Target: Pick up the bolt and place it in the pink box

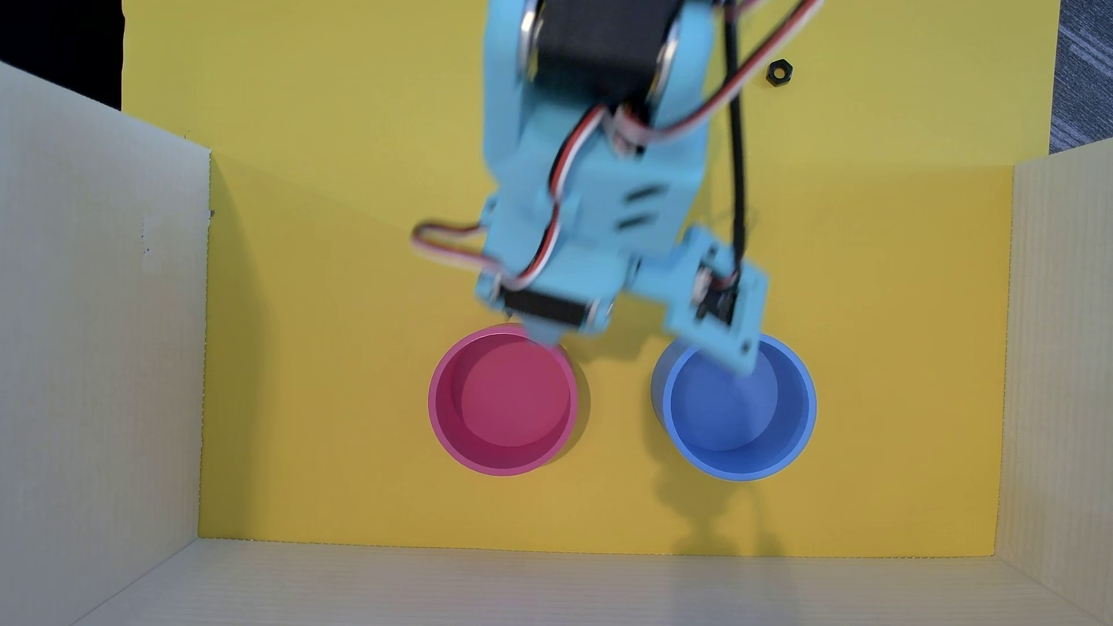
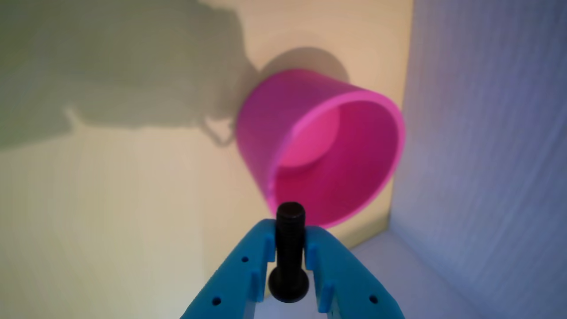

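Observation:
In the wrist view my light-blue gripper [image 2: 290, 237] is shut on the black bolt [image 2: 289, 252]. The bolt's threaded end sticks out past the fingertips and its rounded head lies back between the fingers. Just beyond the bolt's tip is the pink box [image 2: 323, 146], a round pink cup that looks empty. In the overhead view the gripper [image 1: 545, 337] hangs over the upper rim of the pink box [image 1: 505, 400]; the bolt is hidden under the arm there.
A blue round cup [image 1: 735, 409] stands right of the pink one, partly under the wrist camera mount. A small black hex nut [image 1: 779, 73] lies at the upper right on the yellow floor [image 1: 337, 337]. Pale cardboard walls [image 1: 102, 337] close in the left, right and bottom sides.

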Robot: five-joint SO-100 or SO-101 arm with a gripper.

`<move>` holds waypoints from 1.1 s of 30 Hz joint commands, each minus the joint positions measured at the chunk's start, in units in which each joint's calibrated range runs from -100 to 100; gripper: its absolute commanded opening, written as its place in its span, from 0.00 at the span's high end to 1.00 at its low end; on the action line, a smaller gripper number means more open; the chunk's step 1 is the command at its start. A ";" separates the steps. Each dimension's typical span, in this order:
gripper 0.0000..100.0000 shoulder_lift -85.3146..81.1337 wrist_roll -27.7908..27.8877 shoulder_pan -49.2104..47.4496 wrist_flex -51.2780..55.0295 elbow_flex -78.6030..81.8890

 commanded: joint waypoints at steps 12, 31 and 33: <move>0.98 18.97 -0.10 0.74 5.77 -28.24; 0.99 18.88 0.31 0.01 13.06 -23.18; 0.99 18.55 0.31 -0.06 13.40 -21.46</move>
